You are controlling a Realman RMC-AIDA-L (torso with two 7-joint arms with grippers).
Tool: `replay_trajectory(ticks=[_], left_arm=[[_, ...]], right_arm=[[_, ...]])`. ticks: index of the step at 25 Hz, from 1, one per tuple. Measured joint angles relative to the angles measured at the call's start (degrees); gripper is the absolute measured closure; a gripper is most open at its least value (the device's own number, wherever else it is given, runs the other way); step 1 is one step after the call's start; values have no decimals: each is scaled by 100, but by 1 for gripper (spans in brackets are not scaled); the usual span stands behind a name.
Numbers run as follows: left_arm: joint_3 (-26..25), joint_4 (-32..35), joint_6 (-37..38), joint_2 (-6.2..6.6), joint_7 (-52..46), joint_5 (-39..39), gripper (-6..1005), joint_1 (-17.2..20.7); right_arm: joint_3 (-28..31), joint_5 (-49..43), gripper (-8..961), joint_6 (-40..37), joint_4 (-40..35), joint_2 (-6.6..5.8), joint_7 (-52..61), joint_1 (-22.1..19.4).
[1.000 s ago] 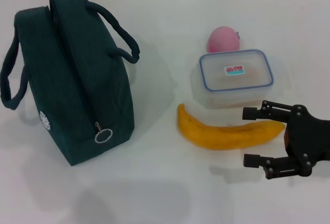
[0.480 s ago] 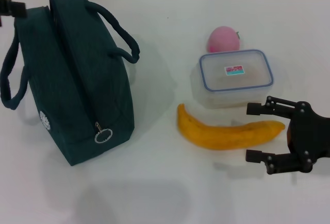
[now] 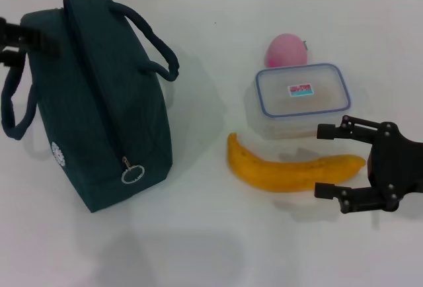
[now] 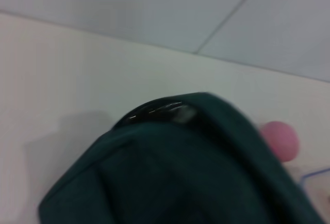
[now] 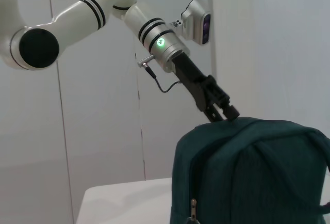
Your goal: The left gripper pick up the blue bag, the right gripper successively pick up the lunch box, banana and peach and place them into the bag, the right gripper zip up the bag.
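We see the right gripper (image 3: 326, 161) low over the white table (image 3: 198, 247) near its right edge, jaws spread wide and released, holding nothing. The thin end of the banana (image 3: 291, 171) lies just between the two finger tips, and the lunch box (image 3: 303, 98) sits just beyond the farther finger, its blue-rimmed lid closed; through the clear wall we cannot make out any contents. The peach (image 3: 286, 50) rests past the box, touching or nearly touching its far rim, well away from the jaws. Bare tabletop stretches on the near side of the jaws and between the banana and the blue bag (image 3: 99, 102), leaving open room there. The bag stands upright at the left, unzipped along its top with the ring pull (image 3: 132, 174) hanging at the near end, but its inside is hidden. The left gripper (image 3: 23, 42) comes in at the far left edge of the head view, mostly cut off; its tips are at the bag's top far corner, beside one handle (image 3: 13, 102). In the right wrist view that gripper (image 5: 219, 111) hangs right at the bag's top edge (image 5: 247, 126), but we cannot tell whether its jaws are parted or closed. The left wrist view gives blurred dark fabric (image 4: 180, 172) close up, with the tabletop and the peach beyond.
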Motion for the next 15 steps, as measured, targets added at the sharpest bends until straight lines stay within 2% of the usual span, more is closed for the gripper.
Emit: replay_trajectory(ticks=[8, 14, 15], left_arm=[[-23, -1, -13, -152, -8, 229, 124, 68], [-320, 93, -158, -461, 482, 210, 144, 176], [-320, 93, -158, -461, 482, 210, 193, 176]], right_arm=[[0, 0, 69, 111, 1, -15, -8, 100], [0, -31, 69, 211, 2, -10, -10, 139], [0, -38, 69, 222, 3, -7, -10, 141]])
